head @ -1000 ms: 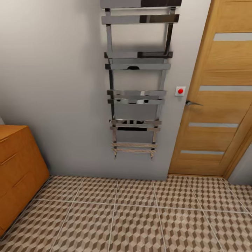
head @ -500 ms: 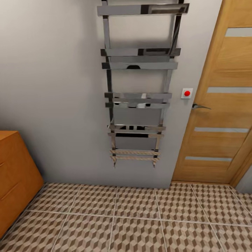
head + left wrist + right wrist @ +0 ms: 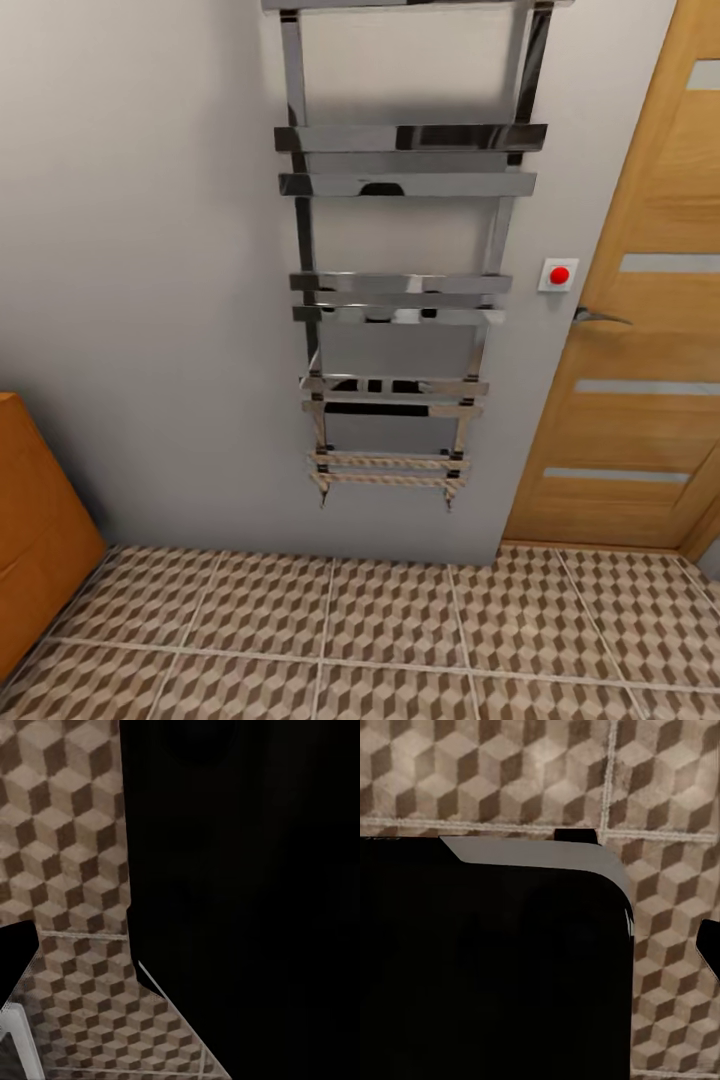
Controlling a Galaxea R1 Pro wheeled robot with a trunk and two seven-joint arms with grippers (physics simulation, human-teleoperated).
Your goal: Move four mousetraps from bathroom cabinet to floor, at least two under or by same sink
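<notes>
One corner of the cabinet (image 3: 40, 540) is showing at the head view's lower left, so we are judging the left arm nearer; both wrist cameras are facing the bathroom floor (image 3: 400, 620), and we cannot tell the jaws' state

Soft, even light fills the head view, with no clear source. The grey wall (image 3: 150, 250) darkens gently toward its lower part, and the chrome towel rail (image 3: 400, 300) throws faint shadows behind its bars while its flat rungs carry dark and pale reflections. The render is slightly soft, and straight lines lean outward near the frame edges. In both wrist views the cube-patterned bathroom floor (image 3: 510, 772) is dimmer and a little blurred, beside large unlit black shapes.
</notes>
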